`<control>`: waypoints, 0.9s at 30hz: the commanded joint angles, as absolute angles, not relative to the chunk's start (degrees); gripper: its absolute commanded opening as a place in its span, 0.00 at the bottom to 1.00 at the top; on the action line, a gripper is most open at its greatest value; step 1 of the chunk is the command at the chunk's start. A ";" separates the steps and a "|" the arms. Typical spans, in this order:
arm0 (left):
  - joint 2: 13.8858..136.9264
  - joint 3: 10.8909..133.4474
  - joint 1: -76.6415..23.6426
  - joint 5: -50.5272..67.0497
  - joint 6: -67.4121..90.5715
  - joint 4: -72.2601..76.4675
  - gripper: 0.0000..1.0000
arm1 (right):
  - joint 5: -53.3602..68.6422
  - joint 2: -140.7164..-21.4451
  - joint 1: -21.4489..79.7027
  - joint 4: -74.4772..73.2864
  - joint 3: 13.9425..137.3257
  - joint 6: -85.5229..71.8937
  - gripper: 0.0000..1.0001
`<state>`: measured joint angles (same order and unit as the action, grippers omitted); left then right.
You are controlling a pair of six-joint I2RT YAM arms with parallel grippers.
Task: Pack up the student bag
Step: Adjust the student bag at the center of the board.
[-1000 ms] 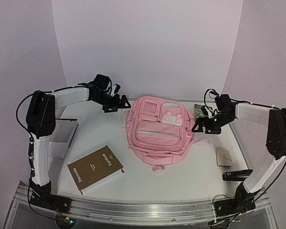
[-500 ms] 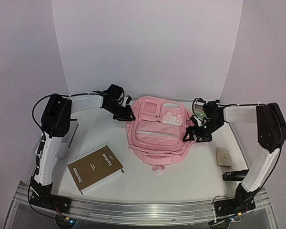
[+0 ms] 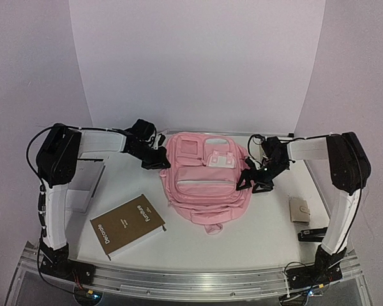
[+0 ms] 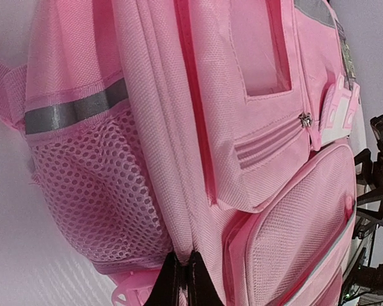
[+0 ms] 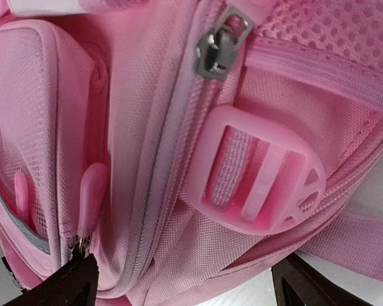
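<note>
Pink cloth fills both wrist views, so only the top view shows where the bag (image 3: 204, 182) is: at the middle of the table (image 3: 255, 233), front side up, between the two grippers. That view also shows a brown book (image 3: 127, 224) near the left front and a small beige wallet (image 3: 299, 209) at the right, both apart from the bag.

The left wrist view gives the bag's side from close: a mesh pocket (image 4: 96, 185) under a grey band (image 4: 73, 109), and a small metal zip pull (image 4: 304, 119) on a front pocket. The right wrist view gives the other side: a pink plastic buckle (image 5: 255, 172) on a strap, a grey zip slider (image 5: 216, 48) above it, and a pink pull tab (image 5: 92, 197).

Both arms are stretched far over the table and bent inward toward the bag. The left gripper (image 3: 159, 159) is at the bag's upper left edge. Its dark fingers (image 4: 172, 284) are closed together and their tips touch the side seam below the mesh pocket; whether cloth is pinched between them I cannot tell. The right gripper (image 3: 252, 182) is at the bag's right side, with its fingers (image 5: 57, 284) spread wide, one at each lower corner of its view. The buckle is between them, but they grip nothing.
</note>
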<state>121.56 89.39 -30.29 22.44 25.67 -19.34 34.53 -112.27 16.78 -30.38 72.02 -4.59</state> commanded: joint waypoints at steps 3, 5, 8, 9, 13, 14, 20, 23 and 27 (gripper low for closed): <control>112.56 79.77 -31.07 21.91 29.87 -14.69 0.00 | 37.28 -118.38 19.68 -28.28 84.07 -6.39 0.93; 111.50 76.86 -31.14 21.79 31.28 -13.07 0.00 | 36.34 -120.38 20.11 -28.30 87.88 -6.52 0.92; 110.81 73.97 -31.75 21.97 32.81 -10.88 0.00 | 36.08 -123.99 20.17 -28.36 94.70 -7.43 0.92; 110.79 73.66 -32.03 21.80 33.19 -10.73 0.00 | 36.24 -125.03 20.14 -28.38 96.68 -7.83 0.92; 110.85 73.11 -32.70 21.51 34.67 -9.47 0.00 | 35.77 -127.56 20.15 -28.66 104.40 -9.01 0.92; 110.84 73.11 -32.70 21.28 35.06 -8.93 0.00 | 35.25 -127.22 20.16 -28.83 105.19 -8.94 0.92; 112.62 76.83 -32.73 18.55 37.50 -9.64 0.00 | 29.61 -118.83 20.14 -33.05 102.67 -3.19 0.98; 113.59 77.18 -32.76 19.09 40.15 -8.34 0.00 | 26.99 -112.16 20.17 -35.85 97.54 0.62 0.98; 114.16 75.89 -32.70 19.63 42.82 -5.21 0.00 | 25.44 -104.45 20.29 -37.80 88.80 6.74 0.98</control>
